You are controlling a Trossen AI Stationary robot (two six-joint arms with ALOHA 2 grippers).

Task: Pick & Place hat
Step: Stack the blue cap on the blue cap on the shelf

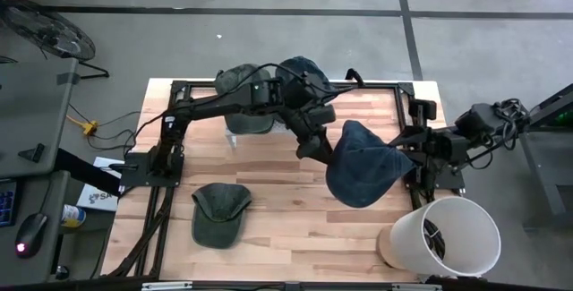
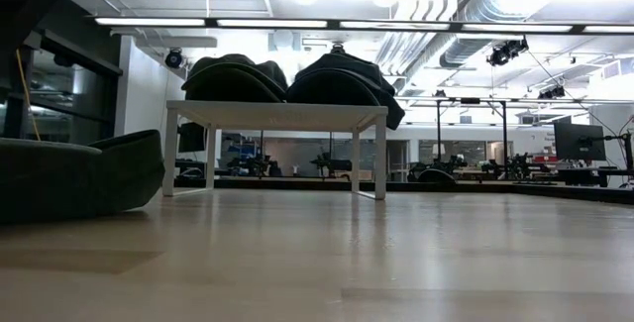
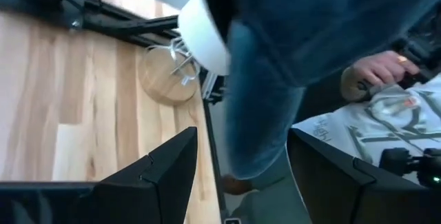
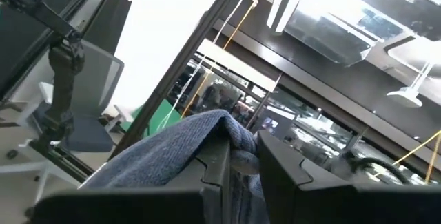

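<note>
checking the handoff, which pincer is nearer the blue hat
Right. The right pincer is shut on the blue hat's edge, holding it above the table. The left pincer is open just beside the hat's other side, not gripping it.

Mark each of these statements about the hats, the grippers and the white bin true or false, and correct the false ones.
1. The right gripper is shut on the blue hat. True.
2. The green hat lies inside the white bin. False: it lies on the table.
3. The left gripper is open. True.
4. The white stand is bare. False: two dark hats sit on it.
5. The blue hat rests flat on the table. False: it hangs from the right gripper.
</note>
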